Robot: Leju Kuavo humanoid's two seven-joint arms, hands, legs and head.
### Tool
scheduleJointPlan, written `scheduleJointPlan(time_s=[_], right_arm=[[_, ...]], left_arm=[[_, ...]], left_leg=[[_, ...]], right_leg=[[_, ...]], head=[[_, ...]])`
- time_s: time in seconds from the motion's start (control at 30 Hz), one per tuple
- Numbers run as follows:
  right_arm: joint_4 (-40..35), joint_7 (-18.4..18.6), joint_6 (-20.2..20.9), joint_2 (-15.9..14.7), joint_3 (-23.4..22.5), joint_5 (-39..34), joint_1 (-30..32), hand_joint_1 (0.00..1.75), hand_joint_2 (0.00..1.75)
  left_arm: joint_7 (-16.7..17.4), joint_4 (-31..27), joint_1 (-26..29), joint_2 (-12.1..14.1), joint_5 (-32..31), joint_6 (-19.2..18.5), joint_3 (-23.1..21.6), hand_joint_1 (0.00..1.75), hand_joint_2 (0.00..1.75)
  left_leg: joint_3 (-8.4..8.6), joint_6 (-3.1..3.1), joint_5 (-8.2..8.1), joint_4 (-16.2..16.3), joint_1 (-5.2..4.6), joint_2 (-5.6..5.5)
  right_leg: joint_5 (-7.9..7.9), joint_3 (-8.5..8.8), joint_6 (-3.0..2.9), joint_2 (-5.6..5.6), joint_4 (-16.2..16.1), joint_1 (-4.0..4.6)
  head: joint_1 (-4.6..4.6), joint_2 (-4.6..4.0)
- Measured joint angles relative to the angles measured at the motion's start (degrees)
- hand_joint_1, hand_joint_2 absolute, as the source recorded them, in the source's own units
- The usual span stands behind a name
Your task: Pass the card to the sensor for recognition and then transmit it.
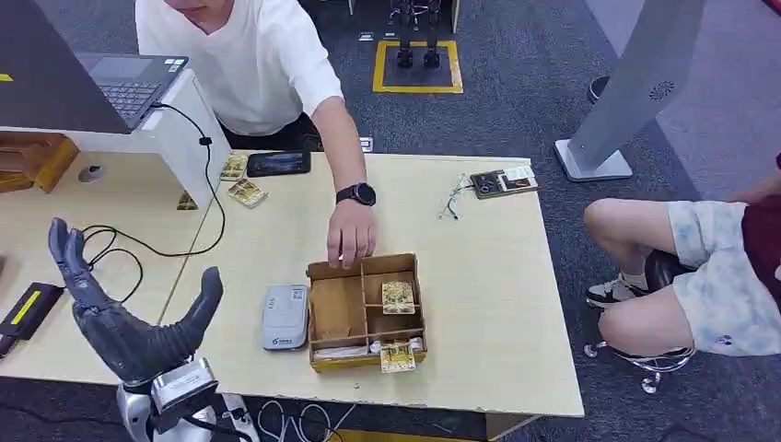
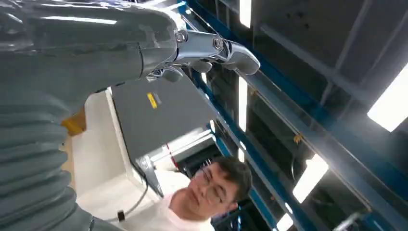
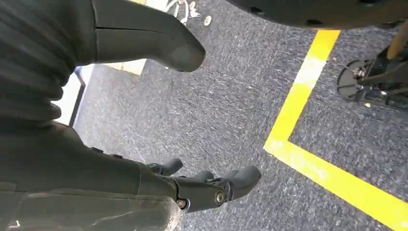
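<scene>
My left hand [image 1: 120, 313] is raised above the table's near left part, fingers spread and thumb apart, holding nothing; the left wrist view shows its fingers [image 2: 216, 48] against the ceiling. A grey-white card sensor [image 1: 285, 317] lies flat, just left of a divided cardboard box [image 1: 366, 311]. One card [image 1: 398, 296] lies in a middle compartment, another card [image 1: 397, 356] leans at the box's front edge. A person's hand [image 1: 351, 232] rests at the box's far rim. My right hand [image 3: 192, 187] hangs over grey carpet with nothing in it, fingers apart from the thumb.
Two more cards [image 1: 245, 191] and a black phone [image 1: 278, 163] lie at the table's far side. A laptop [image 1: 110, 78] sits on a white stand at the far left, its cable trailing across the table. A seated person's legs [image 1: 681, 276] are at the right.
</scene>
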Motion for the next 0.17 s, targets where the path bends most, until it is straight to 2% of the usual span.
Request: scheduleJointPlan(time_s=[0.17], right_arm=[[-0.1, 0.3, -0.3, 0.2, -0.1, 0.0, 0.0, 0.0, 1.75]], left_arm=[[0.0, -2.4, 0.8, -0.2, 0.4, 0.0, 1.5, 0.0, 0.0]], left_leg=[[-0.01, 0.0, 0.0, 0.0, 0.0, -0.01]], right_leg=[[0.0, 0.01, 0.0, -0.01, 0.0, 0.0]], head=[[0.02, 0.0]])
